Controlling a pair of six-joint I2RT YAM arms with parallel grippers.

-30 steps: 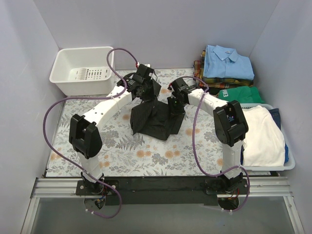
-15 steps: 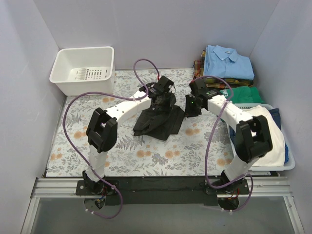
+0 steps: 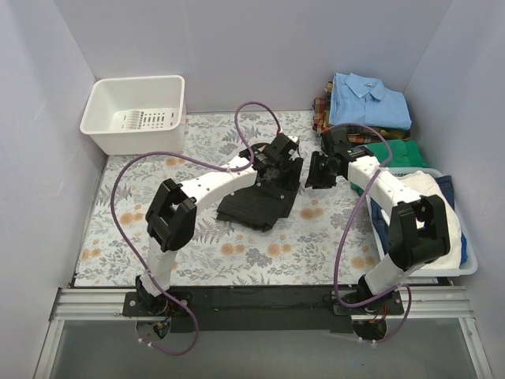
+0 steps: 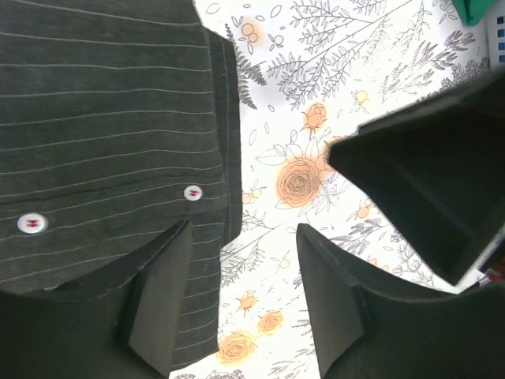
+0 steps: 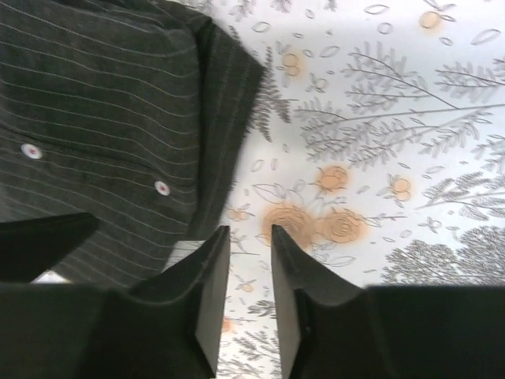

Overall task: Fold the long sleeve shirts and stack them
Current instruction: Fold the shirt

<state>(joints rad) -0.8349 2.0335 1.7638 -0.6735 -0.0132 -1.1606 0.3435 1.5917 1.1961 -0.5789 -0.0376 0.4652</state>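
the black shirt (image 3: 256,207) is lying folded on the tabletop (image 3: 126,205); left jaws and right jaws are hanging parted, empty, by its right edge. gripping all layers squarely is looking wise before moving it to the stack (image 3: 369,101).

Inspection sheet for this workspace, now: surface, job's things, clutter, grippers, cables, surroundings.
Surface: floral tablecloth, flat.
Job's things: black pinstriped shirt lying partly folded mid-table; light blue shirt folded on a plaid shirt, far right.
Clutter: white basket far left; green garment and white garment at right.
Grippers: left gripper open over the black shirt's edge, holding nothing; right gripper slightly open beside it, holding nothing.
Cables: purple cables looping above both arms.
Surroundings: pale walls on three sides.
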